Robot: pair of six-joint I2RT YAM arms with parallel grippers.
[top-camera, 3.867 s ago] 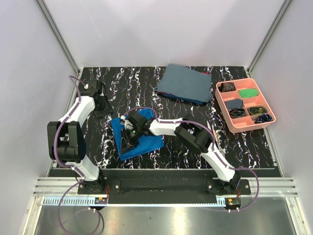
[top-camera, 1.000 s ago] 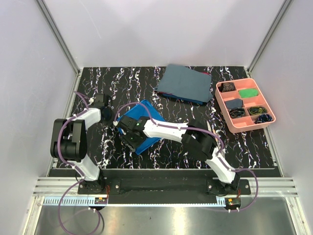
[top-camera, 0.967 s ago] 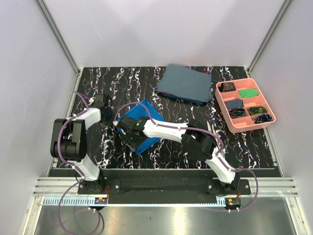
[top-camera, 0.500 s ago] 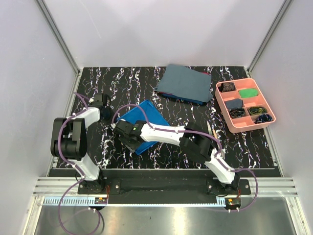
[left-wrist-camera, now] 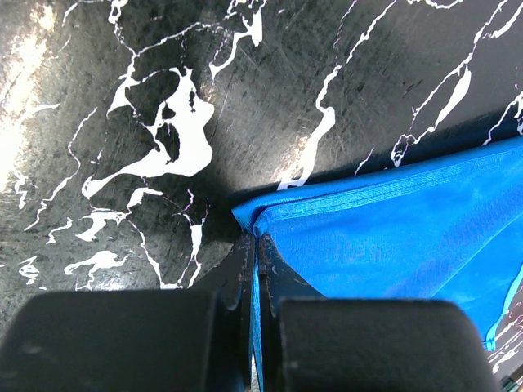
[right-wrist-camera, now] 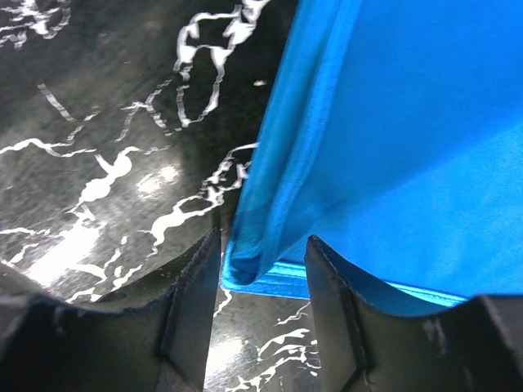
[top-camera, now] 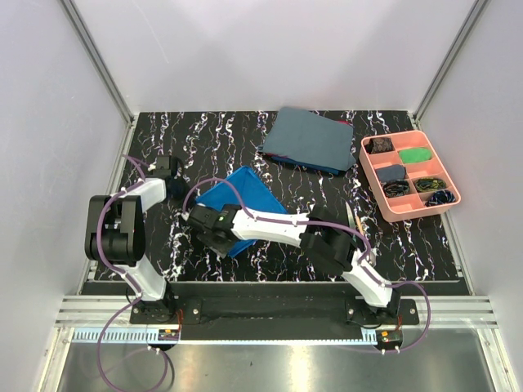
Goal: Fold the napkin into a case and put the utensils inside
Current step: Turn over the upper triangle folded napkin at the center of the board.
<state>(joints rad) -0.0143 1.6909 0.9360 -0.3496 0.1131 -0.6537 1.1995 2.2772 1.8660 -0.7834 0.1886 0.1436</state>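
Note:
The bright blue napkin (top-camera: 245,194) lies folded in a rough rectangle on the black marbled table. My left gripper (top-camera: 184,186) is at its left corner. In the left wrist view this gripper (left-wrist-camera: 255,241) is shut, with a thin edge of the napkin (left-wrist-camera: 392,229) pinched between its fingers. My right gripper (top-camera: 211,233) is at the near-left corner. Its jaws (right-wrist-camera: 263,243) stand open on either side of the rolled corner of the napkin (right-wrist-camera: 409,122), without squeezing it. A thin pale piece (top-camera: 353,219), perhaps one of the utensils, lies beside the right forearm.
A larger grey-blue cloth (top-camera: 309,139) lies at the back centre. A pink compartment tray (top-camera: 452,186) with small items stands at the right. Metal frame posts and white walls close in the table.
My right gripper has slid a little to the right along the napkin's edge to its corner. The left gripper has shut on its corner. The napkin lies a little flatter.

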